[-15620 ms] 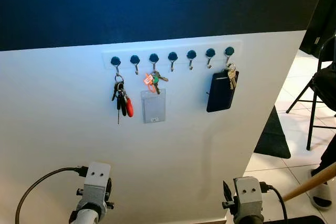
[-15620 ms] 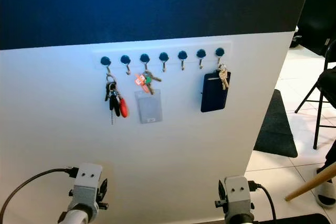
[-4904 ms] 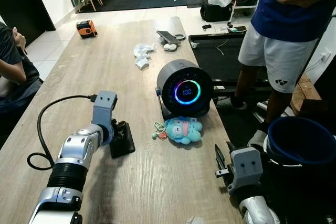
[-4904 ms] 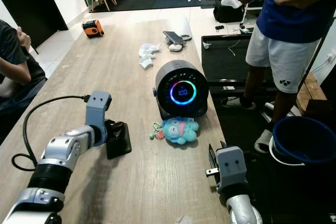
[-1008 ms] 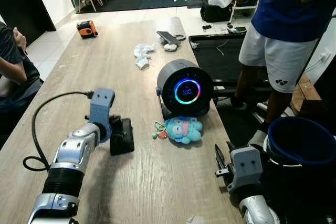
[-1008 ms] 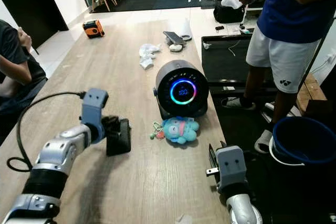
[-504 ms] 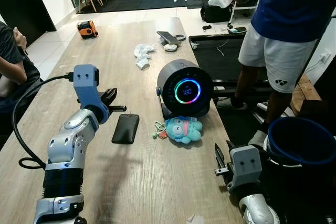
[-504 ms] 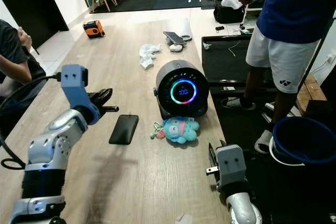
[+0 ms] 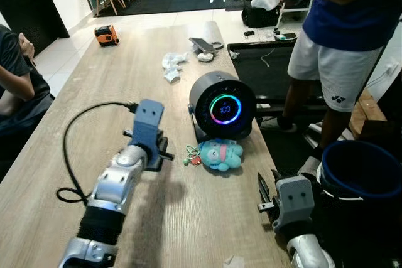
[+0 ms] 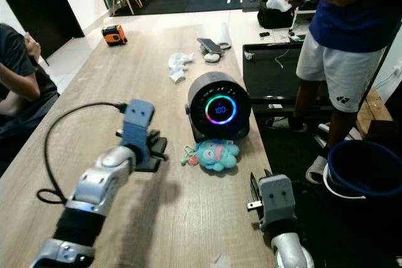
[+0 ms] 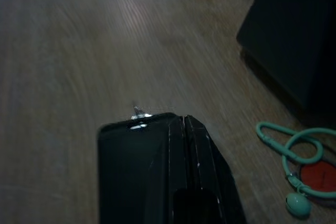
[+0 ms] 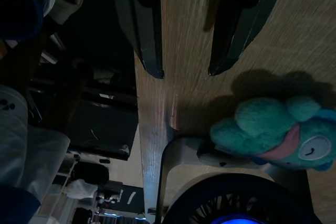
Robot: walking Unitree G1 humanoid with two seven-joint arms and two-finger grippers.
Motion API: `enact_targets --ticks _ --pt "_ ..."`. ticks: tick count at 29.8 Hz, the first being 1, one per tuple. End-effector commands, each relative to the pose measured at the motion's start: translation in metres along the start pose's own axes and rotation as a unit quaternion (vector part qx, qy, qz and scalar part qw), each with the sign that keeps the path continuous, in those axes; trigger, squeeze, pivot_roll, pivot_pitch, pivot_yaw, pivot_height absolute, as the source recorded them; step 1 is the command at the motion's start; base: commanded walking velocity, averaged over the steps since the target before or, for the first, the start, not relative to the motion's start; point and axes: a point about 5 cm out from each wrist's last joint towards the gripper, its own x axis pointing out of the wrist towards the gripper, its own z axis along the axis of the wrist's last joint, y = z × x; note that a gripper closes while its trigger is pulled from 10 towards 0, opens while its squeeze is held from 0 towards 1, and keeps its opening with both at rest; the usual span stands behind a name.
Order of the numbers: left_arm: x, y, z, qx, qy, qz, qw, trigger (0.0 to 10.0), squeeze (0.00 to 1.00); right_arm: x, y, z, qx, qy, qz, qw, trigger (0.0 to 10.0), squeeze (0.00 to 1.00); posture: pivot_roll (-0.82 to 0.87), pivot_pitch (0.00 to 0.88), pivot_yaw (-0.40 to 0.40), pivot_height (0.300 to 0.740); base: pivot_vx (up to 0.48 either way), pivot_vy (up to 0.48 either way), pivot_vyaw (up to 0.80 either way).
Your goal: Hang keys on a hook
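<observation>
— Wooden worktop [image 9: 188, 218] runs away from the robot. What is nearest?

— The right gripper [image 12: 184, 66], low beside the worktop's right edge, its fingers spread apart around nothing. Next, the left gripper [image 11: 181, 129] reaches over the middle, fingers pressed together, above a black card holder.

— And the keys?

— Just beyond the left gripper, a green key loop with a red tag [image 11: 304, 174] lies flat, attached to a blue plush toy [image 9: 220, 155]. Behind sits a round black fan [image 9: 223, 106] with a glowing ring. Farther off: crumpled tissue [image 9: 169, 67], then a standing person [image 9: 339, 42].

— Progress?

— Seemingly early. Keys ungrasped; carrying and hanging both remain.
</observation>
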Motion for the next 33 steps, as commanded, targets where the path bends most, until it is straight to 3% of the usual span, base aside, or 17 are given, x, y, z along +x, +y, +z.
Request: enact_targets --ticks 1,2,3,6,7,9,17,18,19,20,21,22,33 --pt "0.002 0.001 -0.005 -0.001 0.010 0.009 1.000 10.0 0.15 -0.007 0.002 -0.010 0.005 0.028 0.000 1.000 10.0 0.00 0.01 0.253 0.162 0.740 0.000 0.000 0.00" --pt "0.003 -0.001 -0.005 -0.001 0.011 0.010 1.000 10.0 0.15 -0.007 0.002 -0.010 0.005 0.028 0.000 1.000 10.0 0.00 0.01 0.253 0.162 0.740 0.000 0.000 0.00" --pt "0.005 -0.002 -0.006 -0.006 0.015 0.013 1.000 10.0 0.31 -0.008 0.003 -0.009 0.006 0.028 -0.001 1.000 10.0 0.00 0.01 0.258 0.166 0.740 0.000 0.000 0.00" --pt "0.008 -0.004 -0.008 -0.019 0.025 0.022 0.999 10.0 0.32 -0.010 0.004 -0.009 0.007 0.029 -0.001 1.000 10.0 0.00 0.01 0.263 0.170 0.740 0.000 0.000 0.00" --pt "0.009 -0.003 -0.008 -0.024 0.027 0.029 0.999 10.0 0.46 -0.011 0.004 -0.010 0.007 0.030 -0.002 1.000 10.0 0.00 0.01 0.266 0.172 0.740 0.000 0.000 0.00" --pt "0.012 0.002 -0.006 -0.040 0.030 0.046 0.998 10.0 1.00 -0.013 0.004 -0.010 0.008 0.033 -0.004 0.999 10.0 0.00 0.01 0.270 0.175 0.740 0.000 0.000 0.00" --pt "0.020 0.015 0.000 -0.067 0.033 0.082 0.994 10.0 1.00 -0.013 0.002 -0.009 0.008 0.033 -0.008 0.999 10.0 0.00 0.01 0.269 0.177 0.740 0.000 0.000 0.00" --pt "0.020 0.017 0.001 -0.071 0.032 0.083 0.993 10.0 0.62 -0.013 0.002 -0.009 0.008 0.032 -0.009 0.999 10.0 0.00 0.01 0.269 0.177 0.740 0.000 0.000 0.00" --pt "0.020 0.017 0.001 -0.071 0.032 0.083 0.993 10.0 0.62 -0.013 0.002 -0.009 0.008 0.032 -0.009 0.999 10.0 0.00 0.01 0.269 0.177 0.740 0.000 0.000 0.00" --pt "0.020 0.019 0.003 -0.076 0.032 0.081 0.993 10.0 0.25 -0.012 0.002 -0.008 0.008 0.031 -0.009 0.999 10.0 0.00 0.01 0.269 0.177 0.740 0.000 0.000 0.00" --pt "0.020 0.020 0.004 -0.077 0.032 0.079 0.993 10.0 0.08 -0.012 0.002 -0.008 0.009 0.031 -0.009 0.999 10.0 0.00 0.01 0.269 0.177 0.740 0.000 0.000 0.00" --pt "0.020 0.021 0.004 -0.078 0.034 0.077 0.993 10.0 0.00 -0.012 0.002 -0.008 0.009 0.030 -0.009 0.999 10.0 0.00 0.01 0.269 0.177 0.740 0.000 0.000 0.00" --pt "0.021 0.030 -0.005 -0.085 0.058 0.103 0.989 10.0 0.00 -0.011 0.009 -0.007 0.015 0.030 0.003 0.999 10.0 0.00 0.05 0.286 0.171 0.740 0.000 0.000 0.00"
